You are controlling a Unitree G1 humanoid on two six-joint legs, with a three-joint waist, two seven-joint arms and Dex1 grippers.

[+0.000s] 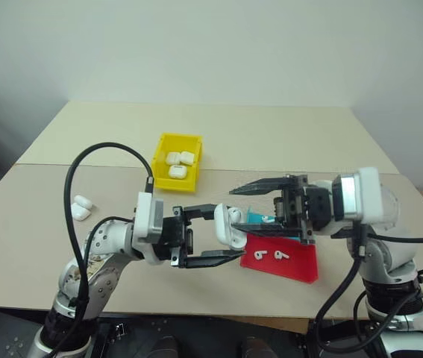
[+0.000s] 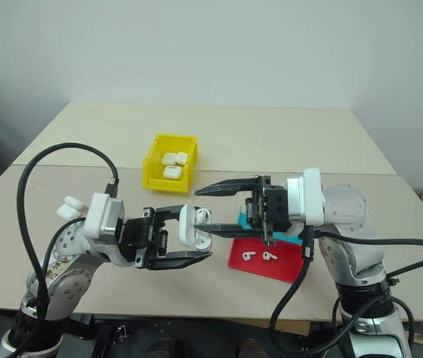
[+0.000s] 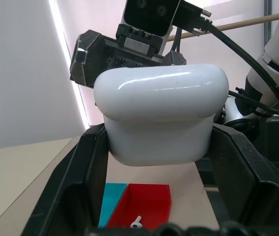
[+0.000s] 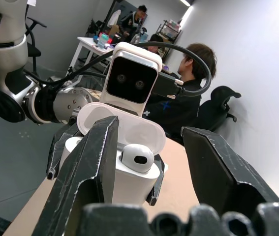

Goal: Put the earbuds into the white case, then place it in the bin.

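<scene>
Midair above the bench (image 1: 286, 142), the left pincer (image 1: 215, 237) clamps the white case (image 1: 230, 226), lid up with an earbud (image 4: 137, 157) seated, while the right pincer (image 1: 252, 203) stands spread around it, so a careless nudge could knock that earbud out.

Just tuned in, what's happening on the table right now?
The left gripper is shut on the white case, held above the table with its lid open. The right wrist view shows an earbud sitting in it. The right gripper faces the case with its fingers apart, holding nothing. Two more earbuds lie on the red tray. The yellow bin holds three closed cases, and another two lie by the table's left edge.
</scene>
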